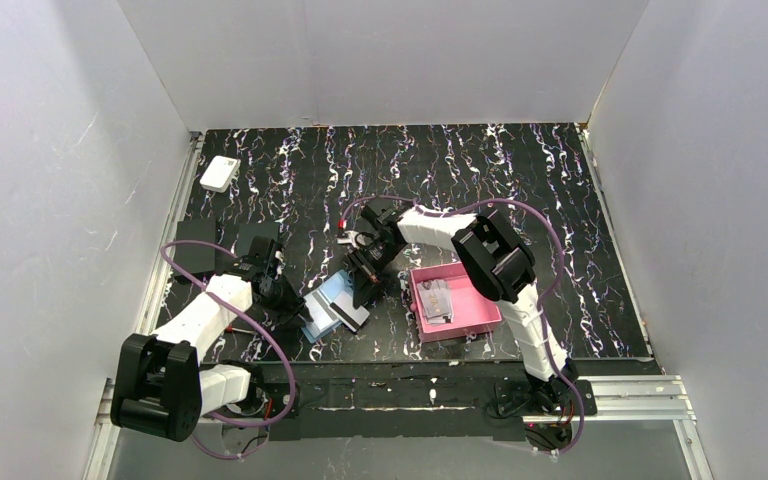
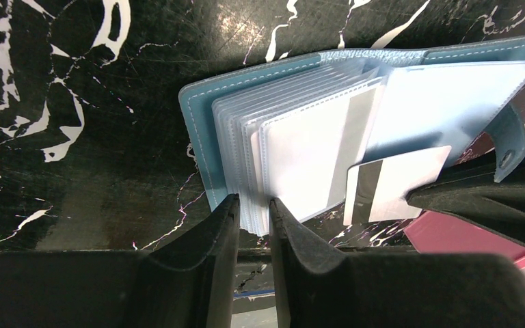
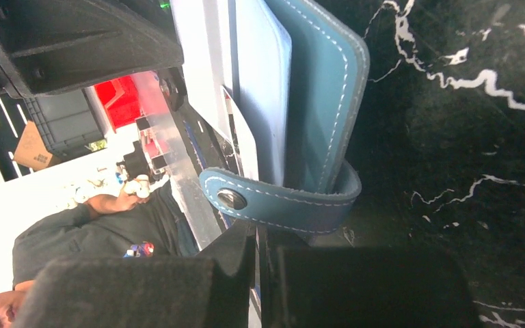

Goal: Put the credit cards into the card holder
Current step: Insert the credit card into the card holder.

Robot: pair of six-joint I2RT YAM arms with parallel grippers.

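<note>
The teal-blue card holder lies open on the black marbled table, its clear sleeves fanned out. My left gripper is shut on the near edge of those sleeves. A white credit card with a grey stripe hangs beside the sleeves, one corner pinched by my right gripper's dark fingers. From above, the card holder sits between the left gripper and the right gripper, with the credit card at its right edge. In the right wrist view the right gripper is shut just under the snap tab.
A pink square tray holding several cards stands right of the card holder. A small white box sits at the far left. Two matte black slabs lie near the left arm. White walls enclose the table.
</note>
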